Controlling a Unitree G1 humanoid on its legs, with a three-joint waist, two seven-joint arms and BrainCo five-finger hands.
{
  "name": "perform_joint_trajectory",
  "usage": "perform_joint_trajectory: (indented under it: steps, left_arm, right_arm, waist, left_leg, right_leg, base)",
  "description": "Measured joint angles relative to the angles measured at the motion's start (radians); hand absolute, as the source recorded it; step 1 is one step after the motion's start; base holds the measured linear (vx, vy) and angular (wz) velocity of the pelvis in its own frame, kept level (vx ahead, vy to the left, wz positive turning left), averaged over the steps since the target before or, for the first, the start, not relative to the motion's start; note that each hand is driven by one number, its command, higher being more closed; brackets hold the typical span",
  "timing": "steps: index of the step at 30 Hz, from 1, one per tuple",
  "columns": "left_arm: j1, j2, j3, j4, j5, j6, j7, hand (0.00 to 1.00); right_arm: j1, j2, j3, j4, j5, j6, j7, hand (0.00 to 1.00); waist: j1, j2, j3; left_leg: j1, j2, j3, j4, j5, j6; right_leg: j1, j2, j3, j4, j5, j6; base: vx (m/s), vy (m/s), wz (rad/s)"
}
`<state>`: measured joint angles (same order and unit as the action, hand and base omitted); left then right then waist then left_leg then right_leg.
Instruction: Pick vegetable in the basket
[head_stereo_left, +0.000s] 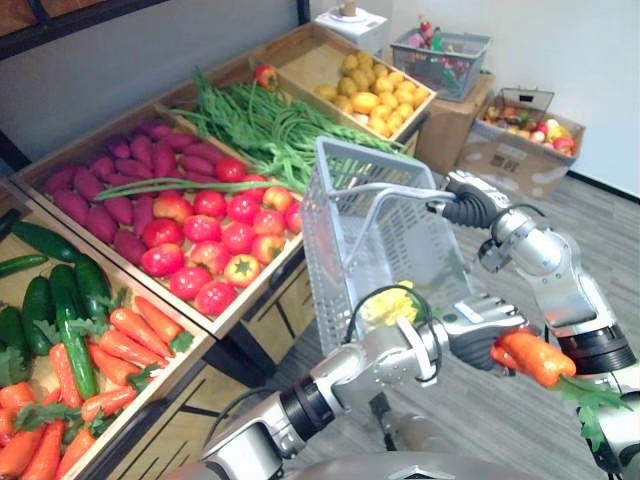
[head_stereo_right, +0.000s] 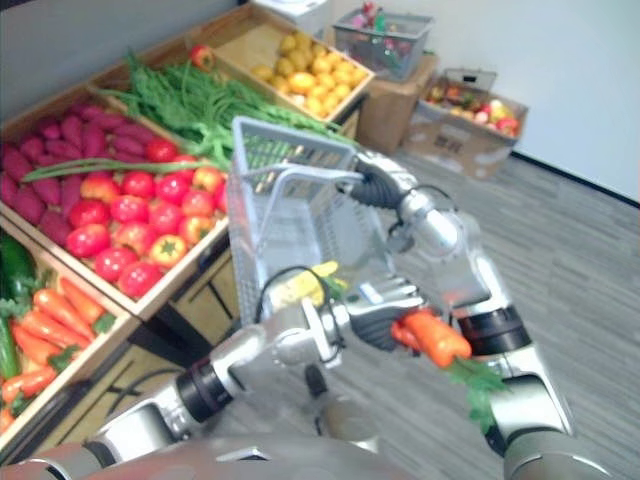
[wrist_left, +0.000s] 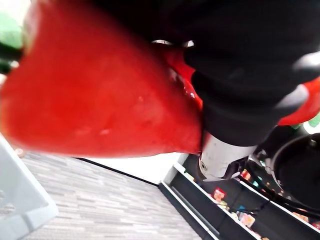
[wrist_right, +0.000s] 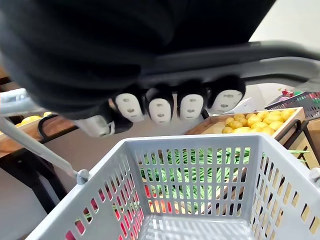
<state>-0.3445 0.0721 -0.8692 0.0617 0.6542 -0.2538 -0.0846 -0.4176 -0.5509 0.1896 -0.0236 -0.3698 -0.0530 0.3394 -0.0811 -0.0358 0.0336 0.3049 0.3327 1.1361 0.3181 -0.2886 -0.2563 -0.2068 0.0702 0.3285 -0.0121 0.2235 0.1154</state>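
Beside basket (head_stereo_left: 372, 235), orange carrot (head_stereo_left: 535, 358), green leaves (head_stereo_left: 588, 398)

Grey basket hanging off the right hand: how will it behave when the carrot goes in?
Probably light: the basket is open plastic mesh. It hangs tilted from a thin handle that the right hand grips with curled fingers, so it will likely swing when knocked. The carrot in the left hand looks stiff and may land hard.

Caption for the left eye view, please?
Left hand grips an orange carrot with green leaves beside the grey plastic mesh basket that the right hand holds by its handle.
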Motion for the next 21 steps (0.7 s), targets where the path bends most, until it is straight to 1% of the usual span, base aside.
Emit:
perform_joint_trajectory:
  steps: [4,7,10,14,21]
  left_arm:
    - [0.000,-0.025,0.021,0.024,0.008,0.002,0.000,1.00]
    - [-0.001,-0.036,0.022,0.034,0.031,0.004,0.000,1.00]
    - [-0.003,-0.039,0.027,0.042,0.038,0.006,0.000,1.00]
    - [-0.004,-0.041,0.036,0.060,0.038,0.015,0.000,1.00]
    - [-0.004,-0.042,0.043,0.071,0.039,0.017,0.000,1.00]
  right_arm:
    - [0.030,-0.003,-0.023,-0.008,0.001,0.000,0.020,1.00]
    - [0.043,-0.026,-0.023,-0.018,0.001,-0.001,0.028,1.00]
    - [0.069,-0.045,-0.022,-0.045,0.000,-0.006,0.063,1.00]
    - [0.088,-0.073,-0.012,-0.048,-0.002,-0.025,0.100,1.00]
    - [0.112,-0.100,0.000,-0.048,-0.014,-0.025,0.108,1.00]
  waist:
    - [0.000,0.000,0.000]
    - [0.001,0.000,0.000]
    - [0.000,0.000,0.000]
    - [0.000,0.000,0.000]
    - [-0.001,0.000,0.000]
  left_leg:
    - [-0.003,-0.001,-0.004,0.000,0.000,0.000]
    - [-0.005,-0.001,-0.008,0.000,0.000,0.000]
    - [-0.006,-0.001,-0.009,0.000,0.000,0.000]
    - [-0.007,-0.002,-0.012,0.000,0.000,0.000]
    - [-0.009,-0.004,-0.015,0.000,0.000,0.000]
  right_leg:
    - [0.000,-0.003,-0.004,-0.001,0.000,0.000]
    - [0.000,-0.004,-0.006,-0.001,0.000,0.000]
    - [0.000,-0.006,-0.007,-0.001,0.000,0.000]
    - [0.000,-0.009,-0.010,-0.001,0.000,0.000]
    - [0.000,-0.012,-0.011,-0.001,0.000,0.000]
  base:
    - [-0.05,-0.015,0.04]
    - [-0.05,-0.018,0.02]
    - [-0.06,-0.022,0.02]
    - [-0.06,-0.021,0.02]
    - [-0.05,-0.019,0.01]
